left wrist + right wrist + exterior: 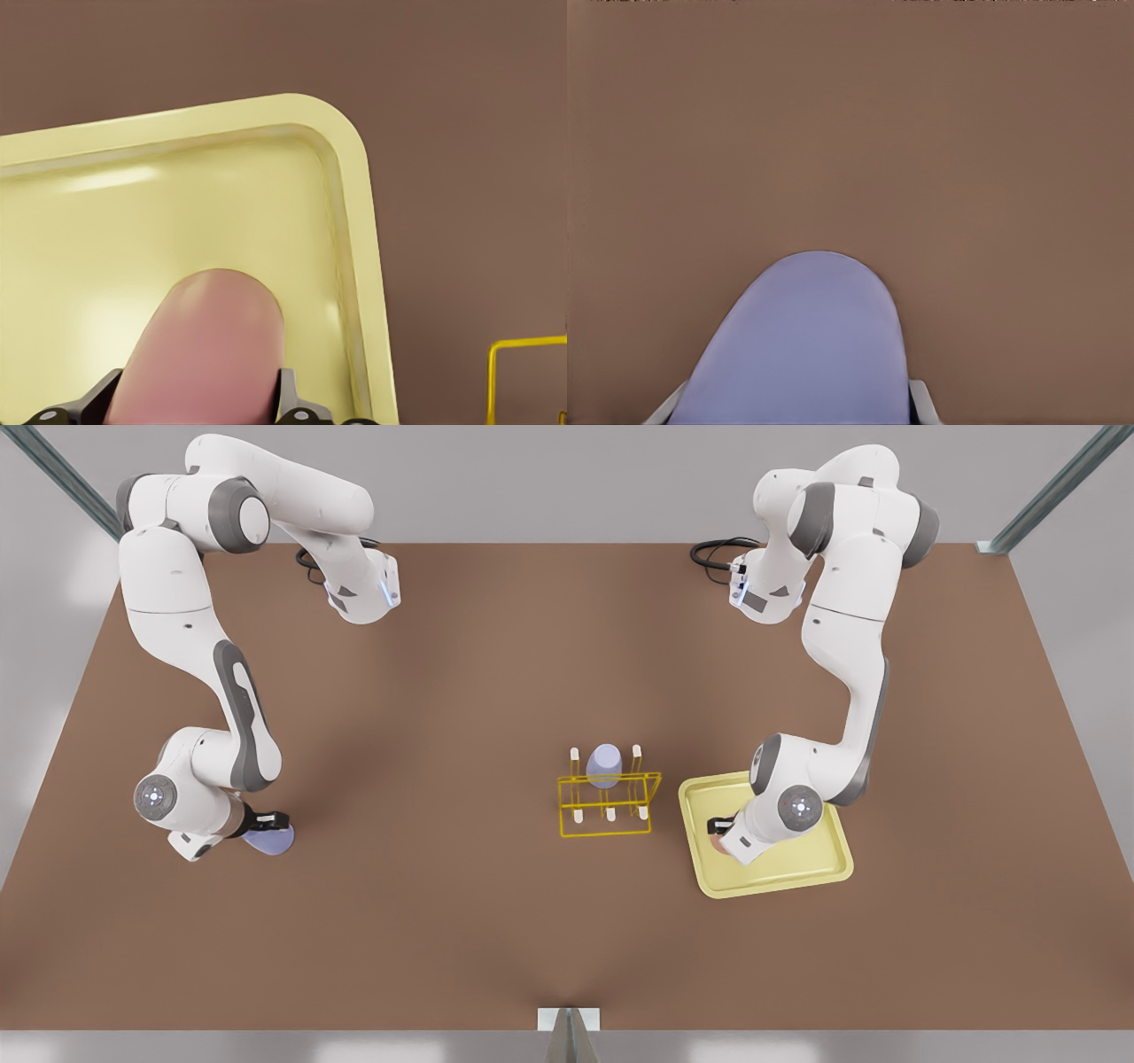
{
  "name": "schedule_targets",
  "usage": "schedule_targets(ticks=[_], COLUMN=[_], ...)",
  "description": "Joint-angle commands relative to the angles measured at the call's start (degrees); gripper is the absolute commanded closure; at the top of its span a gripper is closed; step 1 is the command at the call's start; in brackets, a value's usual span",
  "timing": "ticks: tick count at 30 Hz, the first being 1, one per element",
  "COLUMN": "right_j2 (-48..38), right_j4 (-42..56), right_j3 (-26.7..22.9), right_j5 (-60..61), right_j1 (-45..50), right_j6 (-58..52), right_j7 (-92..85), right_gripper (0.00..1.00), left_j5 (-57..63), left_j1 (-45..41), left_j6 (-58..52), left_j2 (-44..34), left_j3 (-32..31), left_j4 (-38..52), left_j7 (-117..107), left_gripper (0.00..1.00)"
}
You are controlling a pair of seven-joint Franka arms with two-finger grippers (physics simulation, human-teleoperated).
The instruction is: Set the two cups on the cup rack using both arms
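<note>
While left pincer [199,409] grips pink cup [202,350], rack [608,804] seemingly holds another.

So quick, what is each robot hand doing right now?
Left tool: shut on the pink cup, over the yellow tray.
Right tool: shut on the purple cup, above the brown table.

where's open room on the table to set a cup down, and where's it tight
Bare table runs between the lavender cup in the right end effector and the rack. It's tight where rack meets tray; the left end effector grips the pink cup there.
</note>
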Motion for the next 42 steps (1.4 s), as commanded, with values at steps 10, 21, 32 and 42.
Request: schedule_targets(ticks=[10, 21, 32, 42], right_j2=[-0.8, -1.1, 10.0, 14.3], right_j4=[2.8, 9.0, 29.5, 33.6], right_j3=[2.5, 22.7, 25.4, 25.8], right_j5=[1.2, 10.4, 23.0, 23.7], right_j1=[0.2, 1.1, 19.3, 23.9], right_j6=[-7.0, -10.3, -9.8, -9.4], right_j7=[-0.9, 2.7, 10.9, 12.7], right_gripper=[0.20, 0.20, 0.20, 0.20], left_j5=[-0.4, -3.3, -3.2, -2.8], left_j1=[0.1, -3.7, -9.2, -10.2], left_j6=[-9.9, -29.3, -28.2, -24.5], left_j2=[-1.5, -1.0, 2.3, 4.3], left_j3=[-0.5, -5.8, -5.8, -5.8], left_j4=[5.6, 27.7, 28.7, 28.6], left_j7=[-4.8, -24.8, -26.3, -26.4], left_gripper=[0.16, 0.16, 0.16, 0.00])
